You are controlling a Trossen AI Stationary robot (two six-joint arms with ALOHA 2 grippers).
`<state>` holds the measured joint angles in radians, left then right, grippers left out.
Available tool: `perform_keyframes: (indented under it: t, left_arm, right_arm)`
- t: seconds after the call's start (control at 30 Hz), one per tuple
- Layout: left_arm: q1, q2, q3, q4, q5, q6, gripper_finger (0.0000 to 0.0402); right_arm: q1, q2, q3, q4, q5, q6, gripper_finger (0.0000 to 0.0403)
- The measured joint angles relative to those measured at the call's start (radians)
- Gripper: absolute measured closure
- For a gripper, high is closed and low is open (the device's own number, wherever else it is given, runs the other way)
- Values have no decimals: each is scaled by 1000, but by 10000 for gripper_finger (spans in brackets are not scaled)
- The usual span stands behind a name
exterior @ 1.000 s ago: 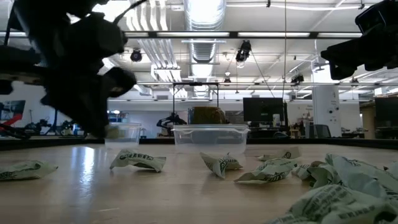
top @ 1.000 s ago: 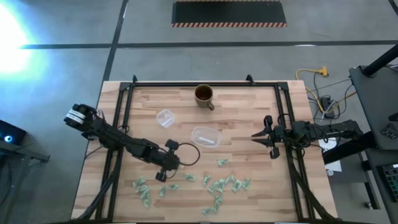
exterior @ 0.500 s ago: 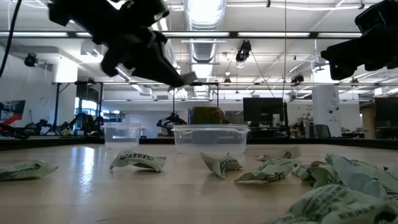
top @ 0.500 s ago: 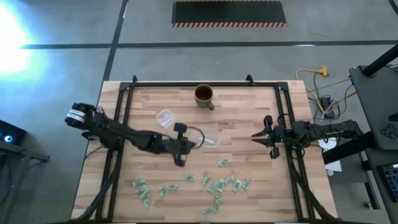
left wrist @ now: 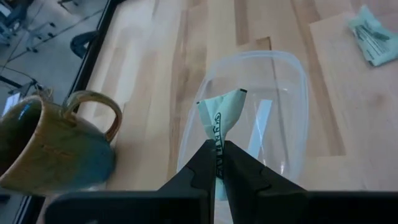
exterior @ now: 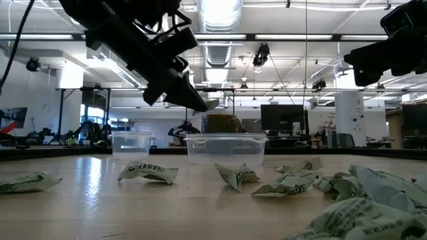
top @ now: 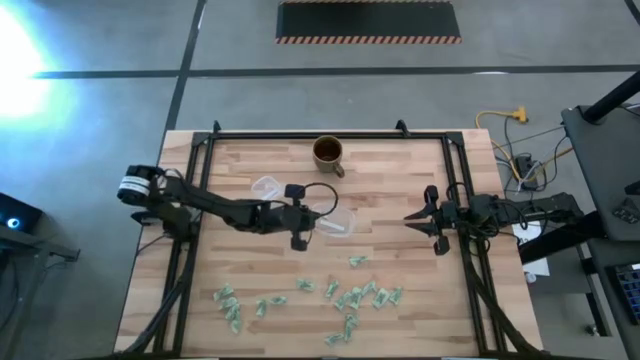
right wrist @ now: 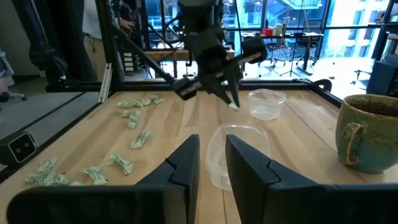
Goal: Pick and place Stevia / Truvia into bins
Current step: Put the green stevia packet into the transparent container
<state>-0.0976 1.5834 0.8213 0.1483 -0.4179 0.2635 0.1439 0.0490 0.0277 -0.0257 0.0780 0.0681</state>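
My left gripper (top: 318, 220) hangs over the left end of the clear shallow bin (top: 337, 220), shut on one pale green-and-white sachet (left wrist: 219, 115). In the low view the gripper (exterior: 203, 107) and its sachet (exterior: 211, 104) are well above the bin (exterior: 227, 148). Several more sachets (top: 350, 295) lie flat on the near part of the table, also seen in the low view (exterior: 293, 183). My right gripper (top: 412, 219) waits open near the table's right edge, facing the bin (right wrist: 239, 152). My left gripper pinches the sachet by one end (left wrist: 217, 144) between the two fingers, which point slanting downward toward the bin. The sachet is lifted clear and sticks out beyond the fingertips, its free end (left wrist: 224, 102) fanned out over the bin's floor (left wrist: 273, 124).
A brown mug (top: 328, 153) stands at the far edge and shows beside the bin in the left wrist view (left wrist: 50, 149). A small clear round cup (top: 265, 188) sits left of the bin. Bare wood lies between the bin and the sachets (top: 400, 250).
My left gripper has risen from the near-left sachets and swung toward the far right, carrying one sachet lifted clear, and now hangs over the bin. The right arm has kept still.
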Motion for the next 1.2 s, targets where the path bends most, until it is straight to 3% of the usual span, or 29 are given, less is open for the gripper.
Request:
perform_keyframes:
  t: [0.33, 0.63, 0.83, 1.2]
  left_arm:
    - [22, 86, 37, 55, 17, 68, 386]
    - [23, 90, 48, 53, 19, 90, 298]
    - [6, 40, 46, 41, 19, 85, 261]
    - [-106, -127, 37, -68, 78, 82, 257]
  right_arm:
    - [0, 1, 0, 1, 1, 0, 335]
    - [0, 11, 0, 1, 1, 3, 335]
    - [0, 47, -1, 3, -43, 54, 335]
    - [0, 250, -14, 235, -84, -8, 335]
